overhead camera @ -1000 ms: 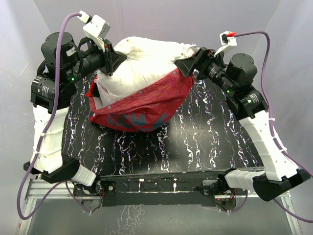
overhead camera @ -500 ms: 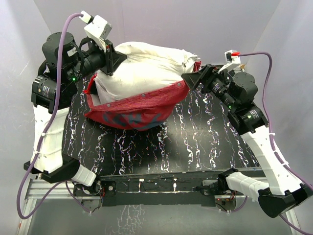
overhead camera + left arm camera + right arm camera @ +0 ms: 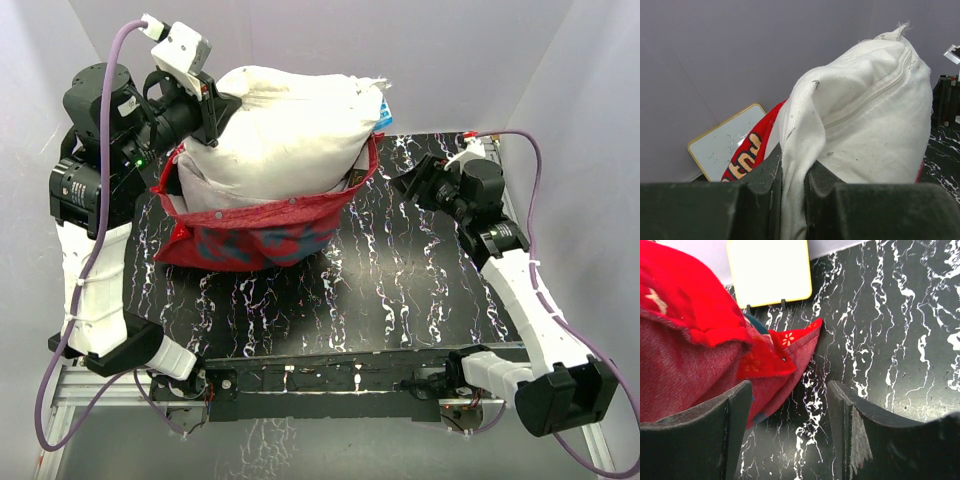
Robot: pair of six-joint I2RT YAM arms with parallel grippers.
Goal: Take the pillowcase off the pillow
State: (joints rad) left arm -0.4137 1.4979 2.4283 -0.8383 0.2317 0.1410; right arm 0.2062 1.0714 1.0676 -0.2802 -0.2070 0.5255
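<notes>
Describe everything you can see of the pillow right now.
The pillow is a plump off-white cushion of plain, slightly soiled woven fabric, with a stitched seam along one edge and a frayed corner. It is raised up, its upper part bare and its lower part sitting in the red pillowcase, which sags open around it above the table. The left gripper is shut on a fold at its left corner.

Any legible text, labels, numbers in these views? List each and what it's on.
None fully readable.
Gold characters on the red pillowcase, left wrist view: cut off by the pillow, illegible.
Bluish patches on the pillowcase's inside, top view: blurred, illegible.
White board: only faint scribbles, no words.
</notes>
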